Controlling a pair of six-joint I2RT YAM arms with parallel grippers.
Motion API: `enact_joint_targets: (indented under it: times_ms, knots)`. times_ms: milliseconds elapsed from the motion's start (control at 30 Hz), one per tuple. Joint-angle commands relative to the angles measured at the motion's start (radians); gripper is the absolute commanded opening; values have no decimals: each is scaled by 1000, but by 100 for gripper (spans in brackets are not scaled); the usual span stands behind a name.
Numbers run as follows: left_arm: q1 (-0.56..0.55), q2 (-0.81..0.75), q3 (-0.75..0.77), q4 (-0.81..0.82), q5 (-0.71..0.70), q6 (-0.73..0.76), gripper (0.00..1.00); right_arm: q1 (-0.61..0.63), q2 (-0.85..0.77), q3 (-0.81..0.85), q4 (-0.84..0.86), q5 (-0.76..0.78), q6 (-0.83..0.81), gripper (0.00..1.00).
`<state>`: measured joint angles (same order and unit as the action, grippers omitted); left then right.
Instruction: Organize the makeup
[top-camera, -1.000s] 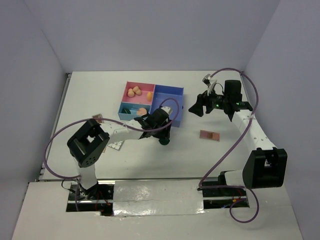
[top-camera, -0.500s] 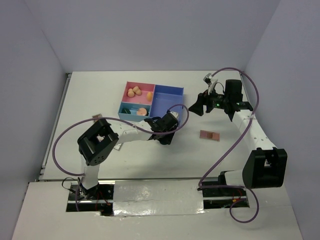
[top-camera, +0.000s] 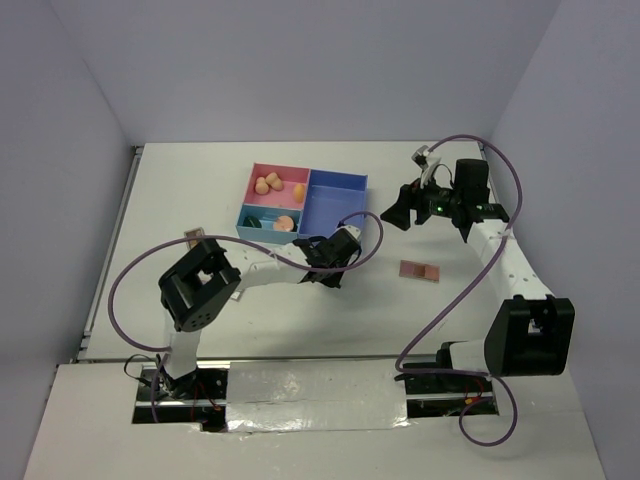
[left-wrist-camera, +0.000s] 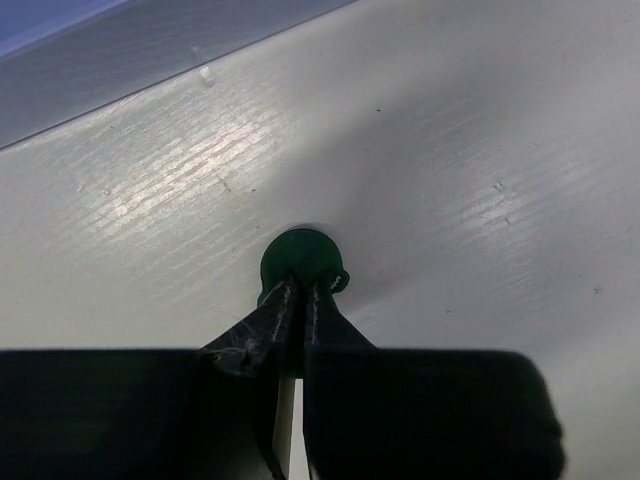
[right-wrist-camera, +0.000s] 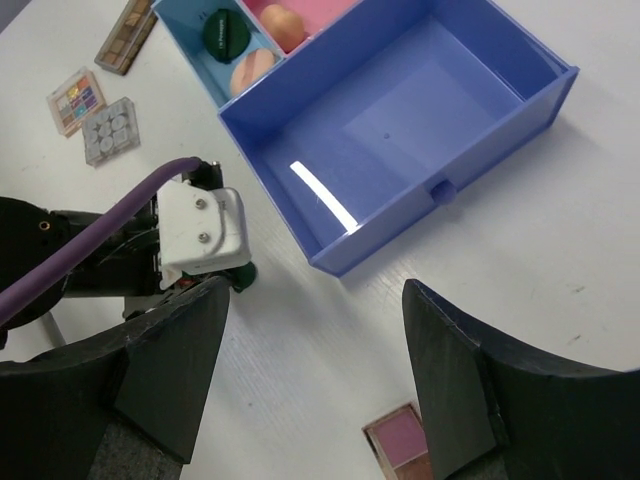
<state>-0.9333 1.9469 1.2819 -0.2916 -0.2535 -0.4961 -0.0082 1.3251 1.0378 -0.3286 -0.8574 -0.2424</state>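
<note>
My left gripper (left-wrist-camera: 301, 292) is shut on a dark green round compact (left-wrist-camera: 297, 253), low over the white table just in front of the tray; in the top view it (top-camera: 327, 272) is by the tray's near right corner. The compact also shows in the right wrist view (right-wrist-camera: 241, 279). My right gripper (right-wrist-camera: 320, 385) is open and empty, hovering right of the tray (top-camera: 400, 210). A pink palette (top-camera: 419, 271) lies on the table below it. The tray's compartments hold peach sponges (top-camera: 267, 183), a peach puff (top-camera: 285, 222) and another green compact (right-wrist-camera: 218, 30).
The pink-and-blue tray (top-camera: 338, 179) stands at the table's middle back; its large blue compartment (right-wrist-camera: 400, 120) has nothing in it. More palettes (right-wrist-camera: 76, 100) lie left of the tray, one near the left arm's elbow (top-camera: 194, 237). Purple cables loop from both arms.
My left gripper has closed on the green compact and moved a little lower. My right gripper has drifted slightly right, still open.
</note>
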Motion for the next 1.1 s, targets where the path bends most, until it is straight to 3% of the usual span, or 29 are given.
enact_joint_targets:
  times_ms: [0,100,433,667,800,1067]
  knots:
    - [1,20,-46,-18,8,17,4,-15,-23,-1,37,-15,9,78]
    - [1,-26,-55,-14,13,13,0,-16,-26,1,34,-12,6,78]
    - [48,-295,-128,68,40,-30,0,-18,-29,-1,23,3,-9,78]
    - [218,-463,-191,144,71,-47,0,-18,-27,-5,28,-2,-8,78]
    - [350,-457,-181,147,99,-44,0,-18,-26,-5,23,-3,-8,78]
    - [456,-378,-133,129,99,-9,0,-18,-37,-15,8,-3,-28,79]
